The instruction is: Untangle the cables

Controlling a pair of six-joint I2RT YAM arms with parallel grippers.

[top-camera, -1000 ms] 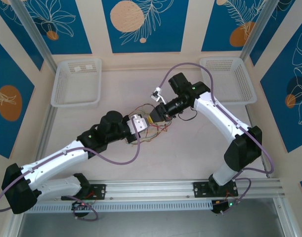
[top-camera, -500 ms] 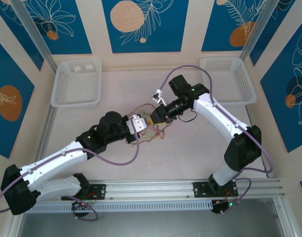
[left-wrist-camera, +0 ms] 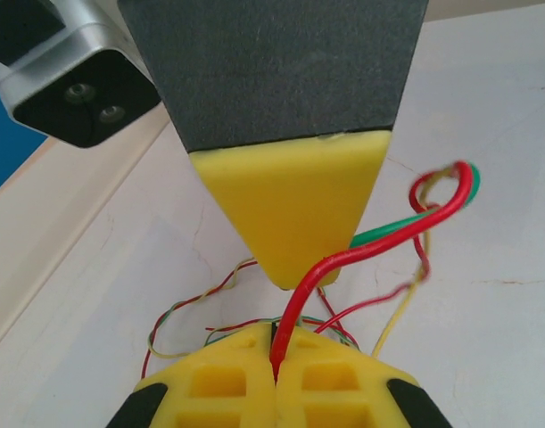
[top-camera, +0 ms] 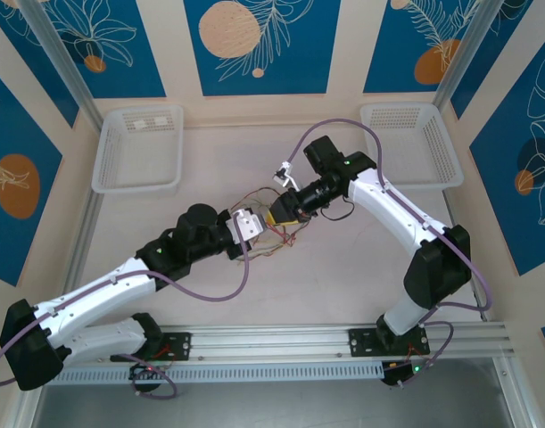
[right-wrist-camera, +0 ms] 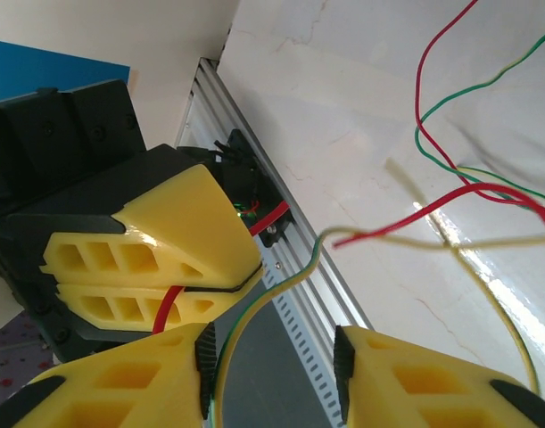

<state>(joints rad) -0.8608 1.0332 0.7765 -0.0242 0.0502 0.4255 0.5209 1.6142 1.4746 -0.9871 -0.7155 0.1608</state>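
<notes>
Counter layout: two end effectors meeting over the cables, one basket in each far corner.

You have the cables [top-camera: 288,237] lying loosely near the middle of the counter [top-camera: 343,267]. The left end effector [top-camera: 257,225] is on their near left side and the right end effector [top-camera: 277,214] is on their far right side, with the tips close together above them. The left basket [top-camera: 138,147] stands at the far left corner and the right basket [top-camera: 410,143] at the far right corner, both well apart from the cables.
</notes>
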